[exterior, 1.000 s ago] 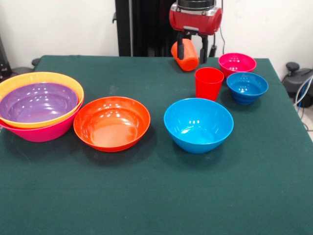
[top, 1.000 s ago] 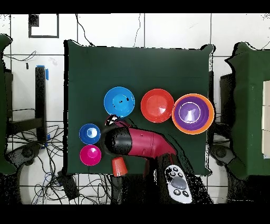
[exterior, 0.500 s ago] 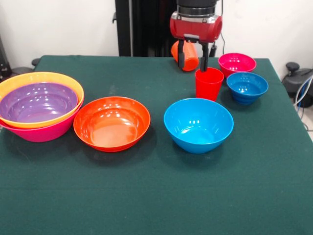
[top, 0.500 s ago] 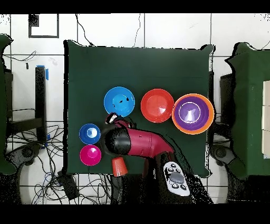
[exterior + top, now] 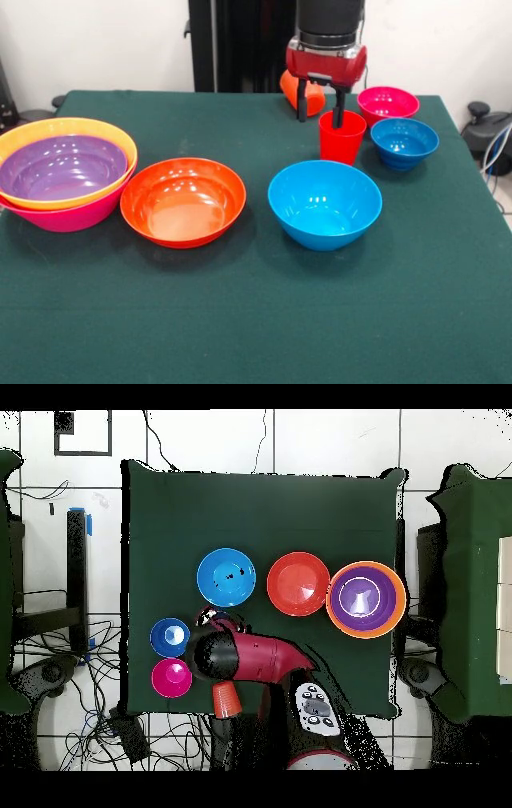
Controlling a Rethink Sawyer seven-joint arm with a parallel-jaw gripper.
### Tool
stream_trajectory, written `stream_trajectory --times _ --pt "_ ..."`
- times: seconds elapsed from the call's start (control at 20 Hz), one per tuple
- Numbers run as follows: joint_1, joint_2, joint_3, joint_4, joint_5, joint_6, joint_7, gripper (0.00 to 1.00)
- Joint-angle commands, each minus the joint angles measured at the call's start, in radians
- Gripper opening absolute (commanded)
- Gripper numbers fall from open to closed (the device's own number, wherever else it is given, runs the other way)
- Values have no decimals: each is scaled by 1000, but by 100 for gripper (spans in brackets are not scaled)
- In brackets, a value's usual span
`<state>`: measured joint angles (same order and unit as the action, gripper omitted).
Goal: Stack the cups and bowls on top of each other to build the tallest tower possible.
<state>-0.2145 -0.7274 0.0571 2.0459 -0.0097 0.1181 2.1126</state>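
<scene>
One claw (image 5: 320, 102) prong dips inside the red cup (image 5: 342, 138) rim.

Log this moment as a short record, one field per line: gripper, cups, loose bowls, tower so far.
gripper: gripper open, one finger inside the red cup's rim, one outside
cups: red cup upright; orange cup lying on its side behind the gripper
loose bowls: red-orange bowl, medium blue bowl, small blue bowl, small magenta bowl, each apart on the table
tower so far: purple bowl in yellow-orange bowl in pink bowl
</scene>
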Motion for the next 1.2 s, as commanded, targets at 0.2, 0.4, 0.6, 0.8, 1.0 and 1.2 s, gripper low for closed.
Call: stream_trajectory --times 0.2,0.4,0.6,0.8,1.0,1.2 --pt "108 75 -69 -28 9 -19 144 100" --pt "103 94 -64 -26 7 -25 133 100" --pt "102 108 -68 -32 3 -23 125 100" --pt "113 151 -91 -53 -3 -49 123 100" --pt "141 194 -138 -82 1 -78 130 100" --pt "164 221 -176 -107 8 -98 133 100"
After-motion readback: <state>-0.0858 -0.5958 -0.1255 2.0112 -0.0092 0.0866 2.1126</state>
